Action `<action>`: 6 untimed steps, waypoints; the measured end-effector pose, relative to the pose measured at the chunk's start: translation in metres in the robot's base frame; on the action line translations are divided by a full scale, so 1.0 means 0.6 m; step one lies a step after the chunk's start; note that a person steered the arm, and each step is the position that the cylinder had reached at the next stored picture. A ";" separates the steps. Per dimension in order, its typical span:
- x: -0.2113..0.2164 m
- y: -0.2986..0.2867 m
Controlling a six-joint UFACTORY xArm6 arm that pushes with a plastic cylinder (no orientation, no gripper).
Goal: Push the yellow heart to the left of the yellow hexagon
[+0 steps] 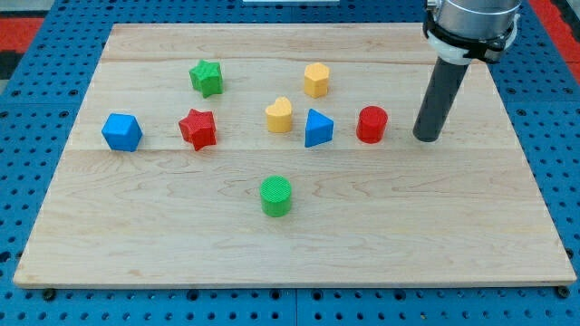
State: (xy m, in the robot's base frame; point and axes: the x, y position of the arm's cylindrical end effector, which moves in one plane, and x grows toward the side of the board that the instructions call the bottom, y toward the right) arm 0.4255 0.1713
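the yellow heart (279,115) sits near the middle of the wooden surface (163,244), just below and to the view's left of the yellow hexagon (315,80), with a small gap between them. right beside the heart, toward the view's right, is the blue triangle (317,129), close but apart from it as far as i can tell. further right in the same row stands the red cylinder (372,124). on the heart's other side, toward the view's left, is the red star (198,129), and beyond it, well apart, the blue cube (121,132). the green star (207,78) lies up toward the view's top, level with the hexagon. the green cylinder (276,196) stands alone below the heart, toward the view's bottom.

my tip (426,138) rests on the surface to the view's right of the red cylinder, near it but not touching, and well apart from the heart. my end effector is only a plain dark rod, so it holds nothing and has no jaws to set wide or narrow.
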 end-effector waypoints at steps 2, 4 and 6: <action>0.027 -0.112; 0.030 -0.236; 0.026 -0.324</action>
